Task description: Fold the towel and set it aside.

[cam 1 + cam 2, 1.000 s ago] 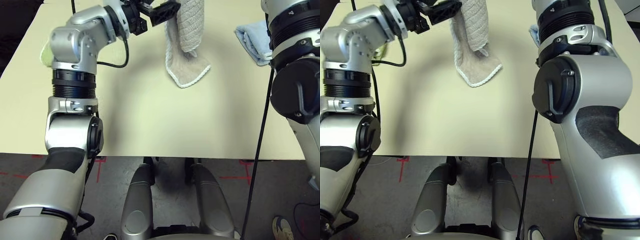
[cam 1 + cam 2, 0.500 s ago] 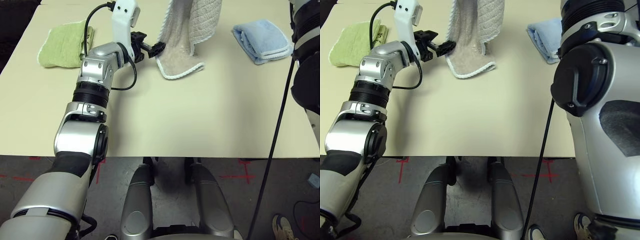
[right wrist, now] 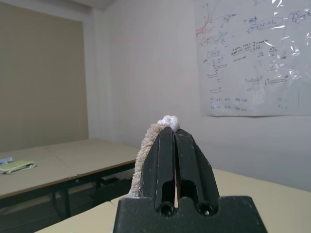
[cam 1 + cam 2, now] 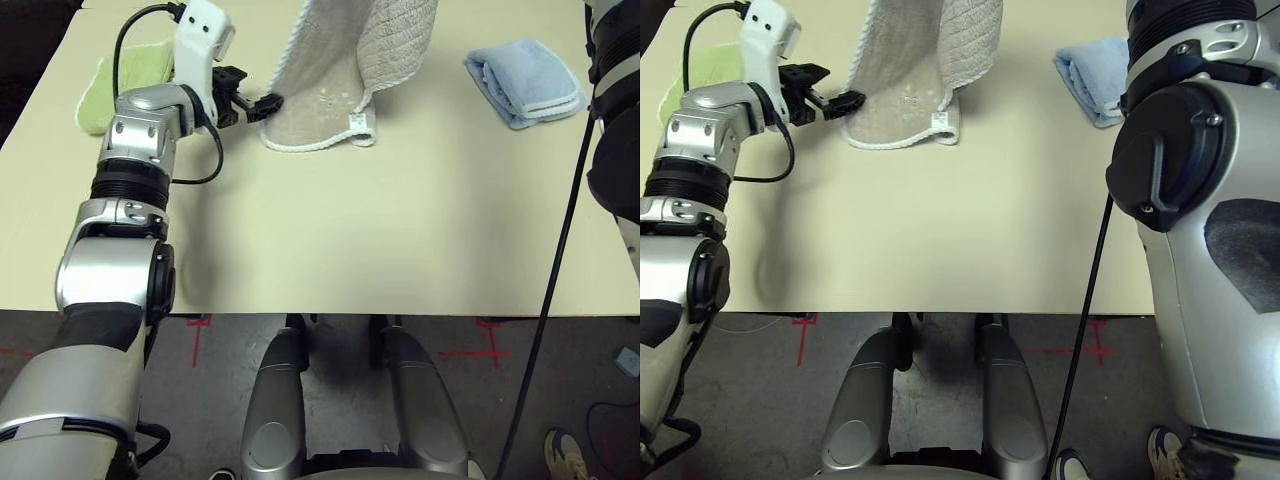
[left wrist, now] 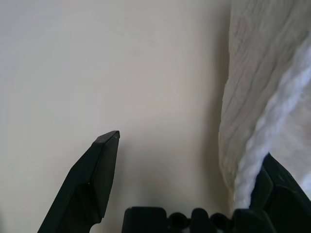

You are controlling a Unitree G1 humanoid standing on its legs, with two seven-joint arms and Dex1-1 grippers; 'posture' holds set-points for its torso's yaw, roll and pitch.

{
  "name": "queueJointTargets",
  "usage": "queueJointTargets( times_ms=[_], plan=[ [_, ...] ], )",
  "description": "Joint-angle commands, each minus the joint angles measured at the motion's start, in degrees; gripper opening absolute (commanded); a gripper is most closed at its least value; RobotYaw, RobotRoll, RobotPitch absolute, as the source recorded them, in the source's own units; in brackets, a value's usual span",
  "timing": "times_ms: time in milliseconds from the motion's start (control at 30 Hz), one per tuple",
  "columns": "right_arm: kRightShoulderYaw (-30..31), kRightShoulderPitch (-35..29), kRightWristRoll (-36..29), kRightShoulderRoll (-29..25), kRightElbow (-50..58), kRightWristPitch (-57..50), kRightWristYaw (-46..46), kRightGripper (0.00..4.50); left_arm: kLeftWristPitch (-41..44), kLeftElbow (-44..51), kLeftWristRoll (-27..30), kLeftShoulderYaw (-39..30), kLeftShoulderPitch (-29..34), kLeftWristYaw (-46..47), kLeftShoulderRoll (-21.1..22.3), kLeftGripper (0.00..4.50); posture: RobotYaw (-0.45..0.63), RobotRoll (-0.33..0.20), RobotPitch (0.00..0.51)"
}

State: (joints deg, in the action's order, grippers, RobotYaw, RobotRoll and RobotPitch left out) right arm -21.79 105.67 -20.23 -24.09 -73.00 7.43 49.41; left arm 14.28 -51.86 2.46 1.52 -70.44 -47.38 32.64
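While the right gripper (image 3: 174, 145) pinches the towel (image 4: 330, 90) up high, the wide-open left gripper (image 4: 262, 103) should close gently on its hem.

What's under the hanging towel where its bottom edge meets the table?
The towel hangs with its white-edged lower end lying on the bare beige table. Nothing shows beside it there; the patch beneath the draped cloth is covered.
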Motion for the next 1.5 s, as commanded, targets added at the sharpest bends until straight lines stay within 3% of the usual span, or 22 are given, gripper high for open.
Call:
queueJointTargets(
  times_ms=[33,167,400,767,967,1133,1367,1500],
  plan=[
    [-0.2,1.9,0.2,-1.8,2.4,1.7,0.6,0.02,1.8,3.8,0.7,0.7,2.1,-6.1,1.7,4.50,0.05,0.000,0.279],
    [-0.2,1.8,0.2,-1.8,2.5,1.6,0.8,0.02,6.6,9.6,1.8,1.3,4.8,-12.5,3.5,4.50,0.05,0.000,0.279],
    [-0.2,1.3,0.1,-1.3,2.6,1.5,1.4,0.02,14.9,18.0,2.4,0.9,8.0,-13.8,6.1,4.50,0.06,0.000,0.279],
    [0.0,1.2,0.2,-1.0,2.7,1.5,1.9,0.02,24.0,22.2,4.8,-0.1,9.9,-11.7,4.6,4.50,0.06,0.000,0.272],
    [0.1,1.0,0.3,-1.0,2.8,1.5,2.1,0.02,23.9,20.5,5.4,-0.5,10.2,-9.8,2.9,4.50,0.06,0.000,0.270],
    [0.2,0.9,0.4,-1.2,2.8,1.5,2.2,0.00,23.5,19.6,5.5,-0.2,9.9,-10.1,3.1,2.80,0.05,0.000,0.269],
    [0.4,0.7,0.4,-1.3,2.7,1.5,2.1,0.00,24.4,20.1,5.8,-0.1,9.8,-11.5,4.2,0.02,0.06,0.000,0.269],
    [0.5,0.3,0.5,-1.4,2.6,1.5,2.0,0.00,25.8,20.3,7.1,-1.0,8.9,-11.3,4.0,0.02,0.06,0.000,0.269]
  ],
)
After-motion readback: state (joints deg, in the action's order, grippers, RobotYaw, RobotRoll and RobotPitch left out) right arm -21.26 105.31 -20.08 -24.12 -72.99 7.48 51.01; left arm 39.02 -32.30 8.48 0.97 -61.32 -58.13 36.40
